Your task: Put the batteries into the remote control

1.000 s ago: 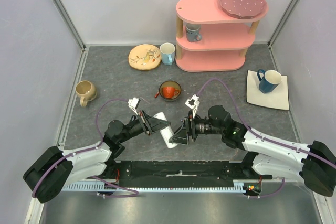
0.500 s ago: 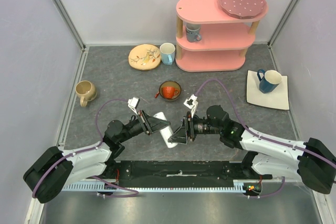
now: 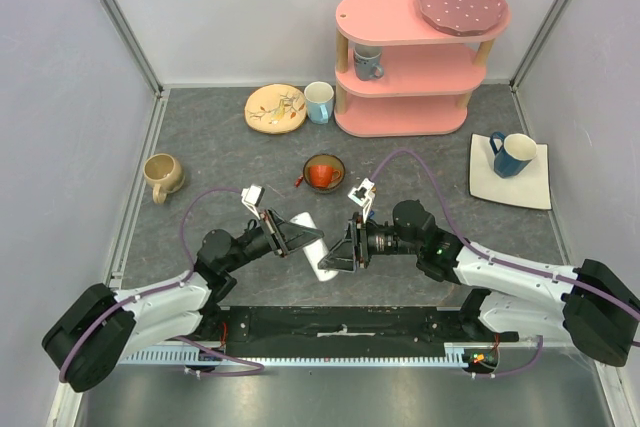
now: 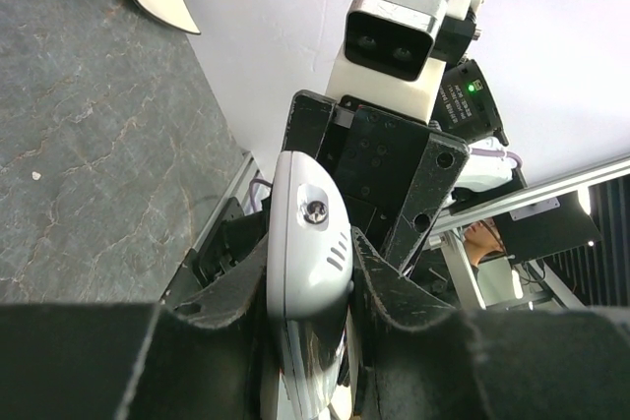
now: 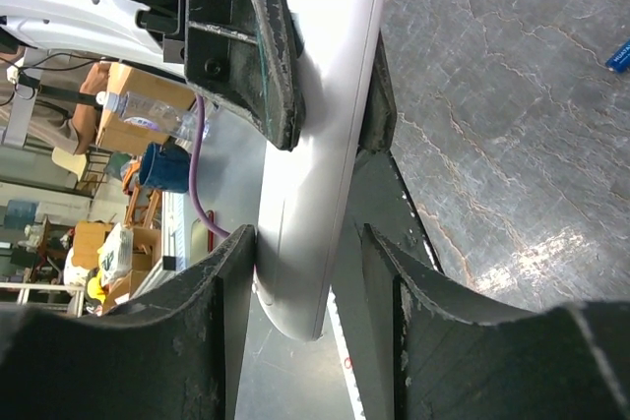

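Centrally, remote control [image 3: 316, 247] tight in left gripper [image 3: 297, 232], right gripper [image 3: 338, 255] spread astride; bowl [image 3: 338, 164] with orange-red contents.

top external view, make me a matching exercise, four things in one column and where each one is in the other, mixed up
Things
1. remote control
2. blue mug
3. spotted plate
4. beige mug

Places
A. on the top tier of the pink shelf
B. on the table near the left wall
C. between the left pincer and the right pincer
D. on the white square plate

Pairs: 1-C, 2-D, 3-A, 4-B
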`<act>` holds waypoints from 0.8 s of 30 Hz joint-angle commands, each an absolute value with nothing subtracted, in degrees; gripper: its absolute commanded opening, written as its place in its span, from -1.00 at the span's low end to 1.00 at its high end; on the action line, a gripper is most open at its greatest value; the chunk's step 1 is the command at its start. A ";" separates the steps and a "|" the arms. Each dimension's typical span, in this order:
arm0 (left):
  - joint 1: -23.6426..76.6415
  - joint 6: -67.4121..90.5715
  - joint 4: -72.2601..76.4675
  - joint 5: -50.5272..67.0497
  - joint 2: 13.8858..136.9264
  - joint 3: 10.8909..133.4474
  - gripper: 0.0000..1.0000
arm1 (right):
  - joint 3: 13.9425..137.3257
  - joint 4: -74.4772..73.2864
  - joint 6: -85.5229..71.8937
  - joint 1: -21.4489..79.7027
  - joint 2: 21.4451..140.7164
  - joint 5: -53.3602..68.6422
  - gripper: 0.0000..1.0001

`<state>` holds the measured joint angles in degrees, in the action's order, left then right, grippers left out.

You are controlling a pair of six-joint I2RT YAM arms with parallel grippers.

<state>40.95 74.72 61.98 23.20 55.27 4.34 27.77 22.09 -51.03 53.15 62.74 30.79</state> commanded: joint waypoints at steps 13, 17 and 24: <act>41.22 73.65 61.96 25.58 53.00 4.66 -0.96 | 29.88 25.22 -54.23 52.82 63.98 27.33 0.46; 41.22 73.65 61.87 25.75 53.00 4.75 -0.96 | 29.71 26.36 -54.58 52.82 65.13 27.95 0.25; 41.22 73.13 61.26 25.31 52.65 4.66 -0.96 | 28.92 28.39 -55.81 52.82 65.04 29.62 0.13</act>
<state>40.95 74.11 58.41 24.12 53.71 4.29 27.88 25.26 -55.20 53.12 65.12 29.50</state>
